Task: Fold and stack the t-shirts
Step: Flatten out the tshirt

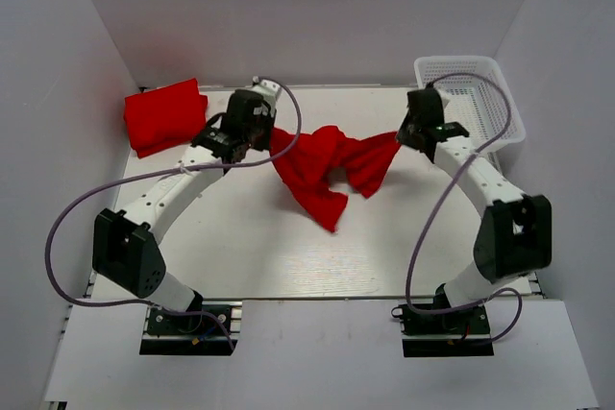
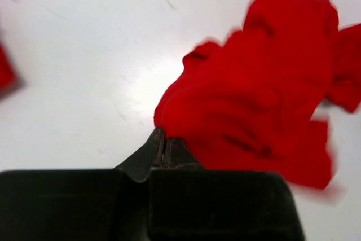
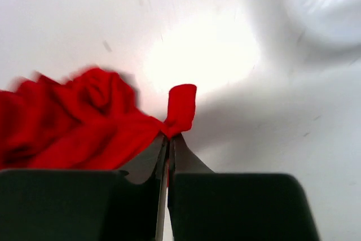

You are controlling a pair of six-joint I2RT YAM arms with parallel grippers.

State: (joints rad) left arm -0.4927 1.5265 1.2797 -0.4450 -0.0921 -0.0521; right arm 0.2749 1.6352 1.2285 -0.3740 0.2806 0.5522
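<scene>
One folded shirt (image 1: pixel 163 114) lies at the upper left of the top view, so we count that piece as done. The loose shirt (image 1: pixel 322 168) is unfolded and bunched, strung across the upper middle of the frame between the two arms, with a flap drooping toward the centre of the table (image 1: pixel 240 256). We judge the task about halfway at best: this shirt needs spreading flat, folding, then stacking on the folded one. The left claw (image 1: pixel 267 137) is pinched closed on the loose shirt's left end, and in the left wrist view the cloth starts right at its tips. The right claw (image 1: pixel 400 141) is clamped on the right end, with a small red tab poking past its tips in the right wrist view. The basket (image 1: pixel 480 93) sits at the upper right, not involved.
</scene>
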